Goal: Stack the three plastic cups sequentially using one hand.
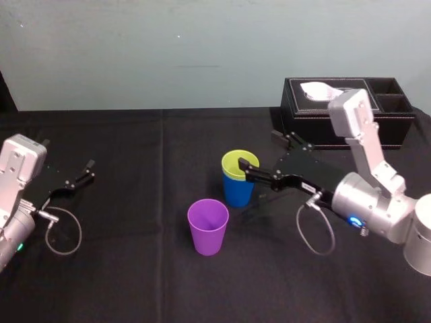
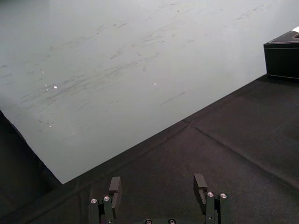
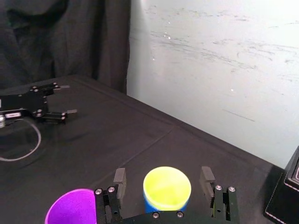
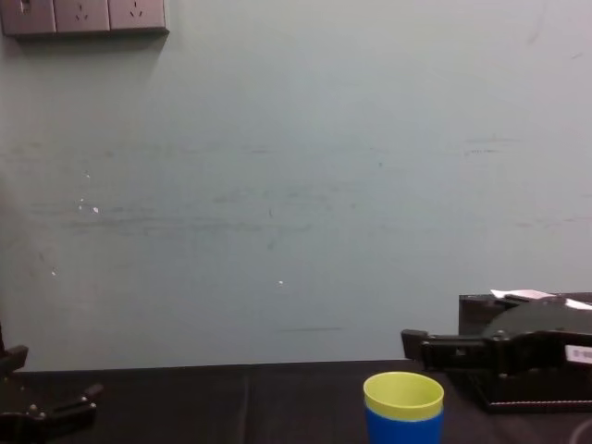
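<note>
The yellow-green cup (image 1: 237, 163) sits nested inside the blue cup (image 1: 237, 192) near the table's middle; the pair also shows in the chest view as yellow-green cup (image 4: 403, 392) over blue cup (image 4: 403, 428). The purple cup (image 1: 207, 227) stands alone, upright, just in front and to the left of them. My right gripper (image 1: 258, 150) is open and is above and to the right of the nested pair. In the right wrist view its fingers (image 3: 120, 176) appear on either side of the yellow-green cup (image 3: 167, 186), with the purple cup (image 3: 70, 208) beside it. My left gripper (image 1: 86, 171) rests open at the far left.
A black tissue box (image 1: 350, 111) stands at the back right, behind the right arm. Black cloth (image 1: 148, 269) covers the table up to the pale wall. A loose cable (image 1: 64, 232) loops by the left arm. In the left wrist view the left gripper (image 2: 158, 183) holds nothing.
</note>
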`<state>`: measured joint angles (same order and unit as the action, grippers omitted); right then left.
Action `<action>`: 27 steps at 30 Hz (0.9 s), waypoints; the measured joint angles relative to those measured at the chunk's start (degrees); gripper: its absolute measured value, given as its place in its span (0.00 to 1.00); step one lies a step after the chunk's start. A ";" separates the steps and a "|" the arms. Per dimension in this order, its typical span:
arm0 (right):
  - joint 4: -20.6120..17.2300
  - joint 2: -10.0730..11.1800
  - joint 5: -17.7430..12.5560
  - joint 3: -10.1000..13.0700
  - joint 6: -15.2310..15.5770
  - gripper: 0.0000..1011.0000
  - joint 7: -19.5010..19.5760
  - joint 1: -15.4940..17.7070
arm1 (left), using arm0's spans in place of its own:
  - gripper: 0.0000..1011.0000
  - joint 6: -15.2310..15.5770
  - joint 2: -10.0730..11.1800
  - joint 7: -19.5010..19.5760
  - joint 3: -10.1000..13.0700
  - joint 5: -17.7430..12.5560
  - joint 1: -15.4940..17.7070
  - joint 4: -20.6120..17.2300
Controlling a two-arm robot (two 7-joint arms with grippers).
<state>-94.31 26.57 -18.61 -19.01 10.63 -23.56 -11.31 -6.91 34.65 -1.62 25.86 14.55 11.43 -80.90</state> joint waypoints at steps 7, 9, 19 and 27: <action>-4.12 3.84 -2.04 1.38 -0.64 0.99 -1.47 4.13 | 1.00 0.00 0.00 0.00 0.00 0.00 0.00 0.00; -4.93 4.64 -2.57 1.64 -0.87 0.99 -1.86 5.08 | 1.00 0.00 0.00 0.00 0.00 0.00 0.00 0.00; -7.15 7.90 -5.39 1.82 -2.35 0.99 -3.49 9.40 | 1.00 0.00 0.00 0.00 0.00 0.00 0.00 0.00; -6.59 8.15 -5.71 -0.28 -3.23 0.99 -3.57 10.53 | 1.00 0.00 0.00 0.00 0.00 0.00 0.00 0.00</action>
<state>-100.90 34.71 -24.32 -19.29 7.40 -27.13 -0.78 -6.91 34.64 -1.62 25.86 14.55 11.43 -80.90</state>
